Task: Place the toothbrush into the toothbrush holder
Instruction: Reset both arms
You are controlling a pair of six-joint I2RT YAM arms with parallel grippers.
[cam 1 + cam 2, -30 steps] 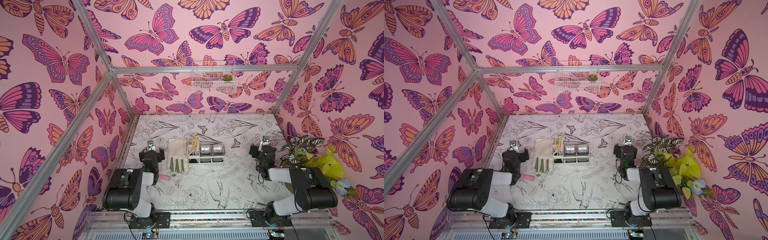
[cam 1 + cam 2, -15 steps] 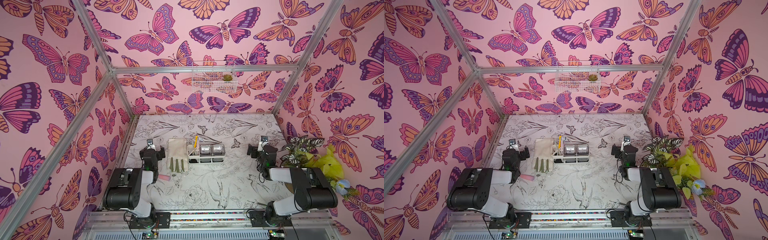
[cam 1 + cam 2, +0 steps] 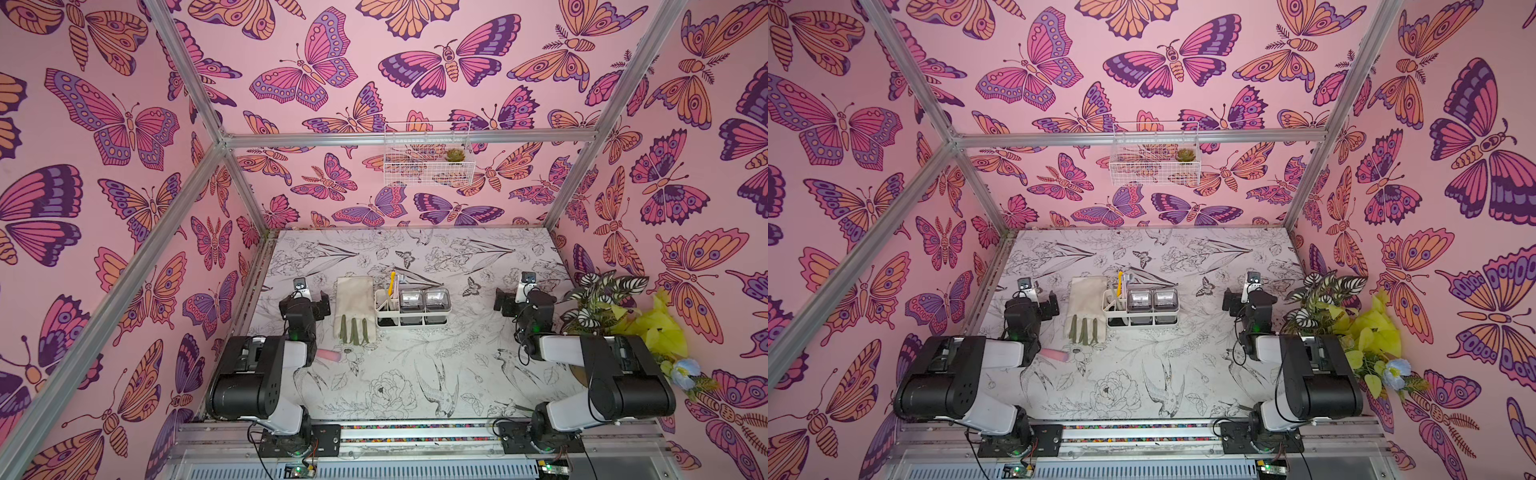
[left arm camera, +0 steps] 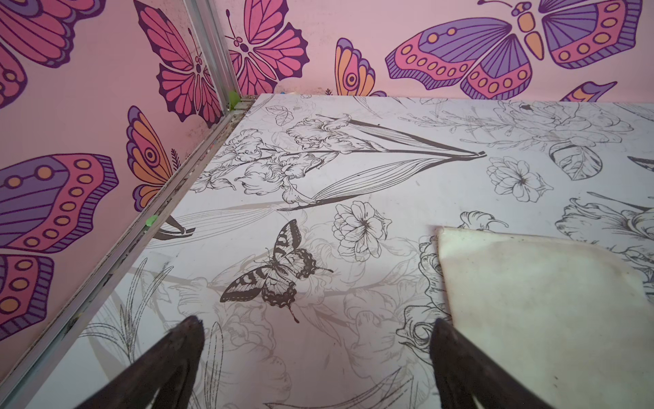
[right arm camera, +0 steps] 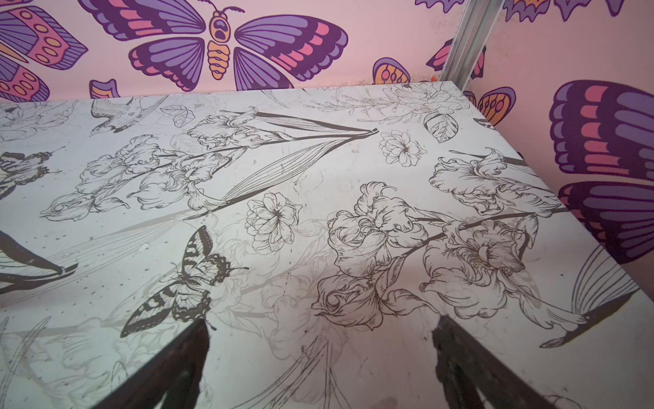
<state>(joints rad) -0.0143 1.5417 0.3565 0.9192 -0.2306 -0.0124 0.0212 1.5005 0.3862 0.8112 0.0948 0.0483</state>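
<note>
Inside the toothbrush holder (image 3: 415, 322), the toothbrush (image 3: 392, 281) stands near-upright

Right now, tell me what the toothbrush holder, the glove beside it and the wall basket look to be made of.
The toothbrush holder: likely white plastic, smooth moulded walls; its two cups look clear and glossy, plastic or glass. The glove: cream fabric, matte and limp, with green fingertips, perhaps coated. The wall basket: thin white wire grid, probably coated metal.

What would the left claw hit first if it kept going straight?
Ahead of the left gripper looks free: only bare table, then the pink wall. The glove lies just off to one side, though depth is unclear.
</note>
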